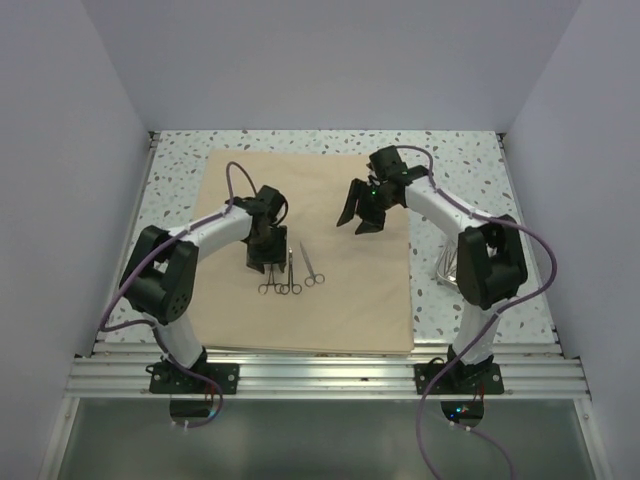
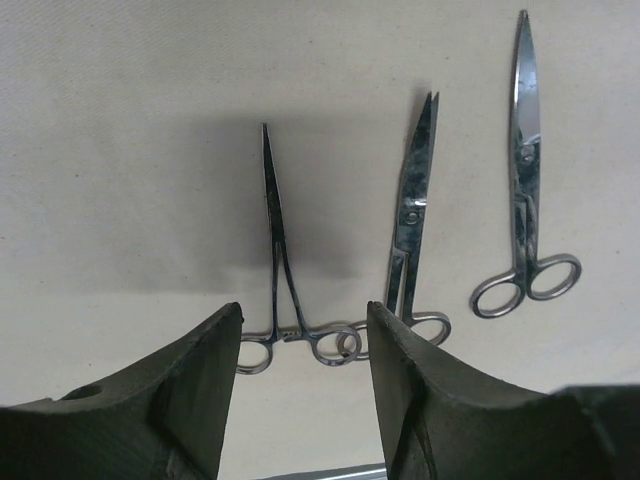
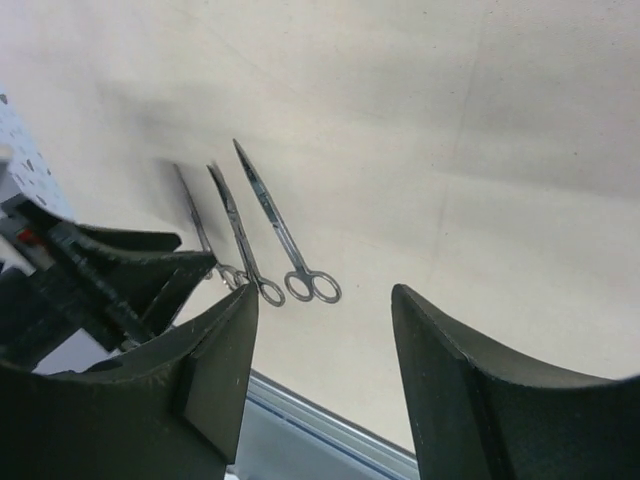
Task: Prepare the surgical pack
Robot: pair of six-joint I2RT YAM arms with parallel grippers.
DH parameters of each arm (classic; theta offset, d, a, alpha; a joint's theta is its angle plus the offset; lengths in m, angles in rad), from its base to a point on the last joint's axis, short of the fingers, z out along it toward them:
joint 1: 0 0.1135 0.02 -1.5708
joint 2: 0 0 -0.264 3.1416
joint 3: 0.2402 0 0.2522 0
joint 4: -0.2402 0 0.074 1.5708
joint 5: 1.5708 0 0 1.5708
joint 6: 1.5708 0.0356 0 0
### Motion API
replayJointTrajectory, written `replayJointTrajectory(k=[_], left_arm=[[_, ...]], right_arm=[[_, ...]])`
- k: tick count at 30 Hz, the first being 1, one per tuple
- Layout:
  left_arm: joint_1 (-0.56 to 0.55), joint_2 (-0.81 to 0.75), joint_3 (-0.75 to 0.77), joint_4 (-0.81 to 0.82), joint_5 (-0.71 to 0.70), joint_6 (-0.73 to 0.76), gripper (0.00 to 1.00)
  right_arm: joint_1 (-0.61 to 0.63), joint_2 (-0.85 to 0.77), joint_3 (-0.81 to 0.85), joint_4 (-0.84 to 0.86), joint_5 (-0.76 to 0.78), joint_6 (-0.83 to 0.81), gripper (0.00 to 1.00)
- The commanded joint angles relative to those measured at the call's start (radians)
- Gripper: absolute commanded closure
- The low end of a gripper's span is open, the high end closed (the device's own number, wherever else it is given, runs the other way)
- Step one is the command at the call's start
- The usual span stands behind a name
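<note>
The surgical pack (image 1: 340, 310), a large tan fabric sheet, lies flat over the speckled table. On it lie three steel instruments side by side: forceps (image 2: 275, 230), scissors (image 2: 412, 210) and a second pair of scissors (image 2: 524, 170). My left gripper (image 2: 305, 307) is open just above the forceps' ring handles (image 1: 266, 284) and holds nothing. Over the sheet's far right part my right gripper (image 1: 357, 222) hangs raised. Its jaws are open and empty (image 3: 325, 290), and the three instruments (image 3: 270, 215) show beyond them.
A metal tray of thin metal instruments (image 1: 447, 262) lies on the bare table (image 1: 470, 160) beside the right arm, partly hidden by it. An aluminium rail (image 1: 330, 375) runs along the near edge. Plain walls close in the left, right and back.
</note>
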Motion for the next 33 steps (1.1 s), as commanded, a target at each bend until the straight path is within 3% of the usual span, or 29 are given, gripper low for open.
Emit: replayJointTrajectory(k=[1, 7, 13, 26, 33], left_arm=[[-0.035, 0.036, 0.049, -0.029, -0.104, -0.038, 0.44], [-0.078, 0.072, 0.049, -0.052, -0.161, -0.066, 0.46], [-0.079, 0.093, 0.000, -0.016, -0.170, -0.066, 0.57], [-0.076, 0.075, -0.042, 0.050, -0.130, -0.046, 0.97], [-0.072, -0.010, -0.039, 0.046, -0.095, -0.043, 1.00]], right_arm=[[0.026, -0.092, -0.012, -0.051, 0.042, -0.064, 0.40], [0.026, -0.106, -0.031, -0.041, 0.033, -0.064, 0.40], [0.026, -0.098, -0.034, -0.030, 0.027, -0.064, 0.40], [0.101, -0.009, 0.021, 0.033, -0.057, 0.003, 0.41], [0.152, 0.075, 0.072, 0.127, -0.150, 0.114, 0.41]])
